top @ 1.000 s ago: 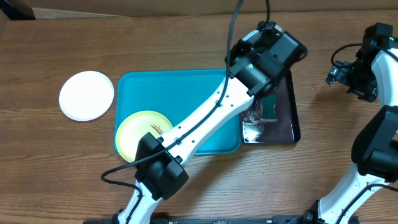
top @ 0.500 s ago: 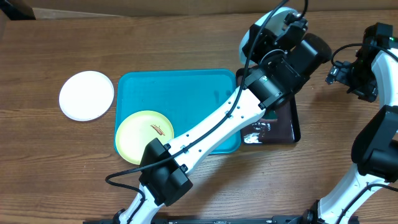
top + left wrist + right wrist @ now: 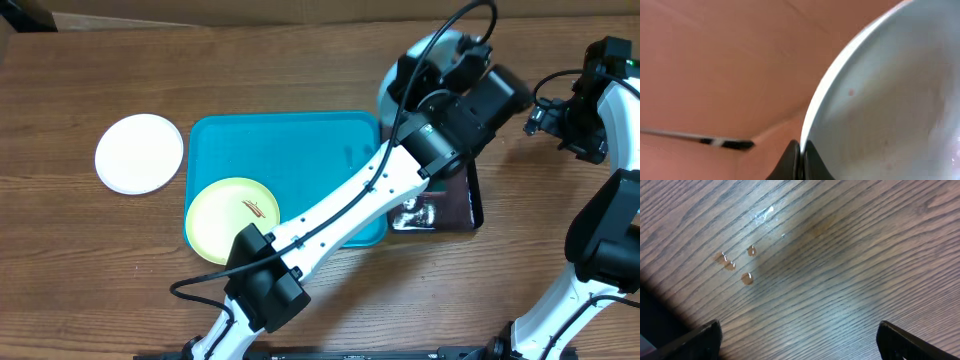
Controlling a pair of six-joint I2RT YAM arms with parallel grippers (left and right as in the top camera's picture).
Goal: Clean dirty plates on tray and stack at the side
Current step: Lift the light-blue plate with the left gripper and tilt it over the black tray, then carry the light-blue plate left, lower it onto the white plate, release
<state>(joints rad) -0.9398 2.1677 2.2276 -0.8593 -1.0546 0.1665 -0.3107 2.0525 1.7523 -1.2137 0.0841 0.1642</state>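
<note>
My left gripper [image 3: 801, 156] is shut on the rim of the light blue plate [image 3: 890, 100], which it holds tilted on edge in the air. In the overhead view this plate [image 3: 437, 44] shows behind the left wrist [image 3: 440, 75], past the far right corner of the turquoise tray [image 3: 290, 150]. The yellow-green plate [image 3: 232, 218], with a brown smear, lies in the tray's near left corner. The white plate [image 3: 139, 153] lies on the table left of the tray. My right gripper [image 3: 800, 345] is open and empty over bare wood at the far right [image 3: 548, 115].
A black glossy tray [image 3: 450, 200] lies against the turquoise tray's right side, partly under my left arm. A few water drops [image 3: 737, 265] sit on the wood under the right gripper. A cardboard wall runs along the back edge of the table.
My left gripper has moved from over the black tray toward the back right, raising the light blue plate and tilting it on edge. The right arm has not moved.
</note>
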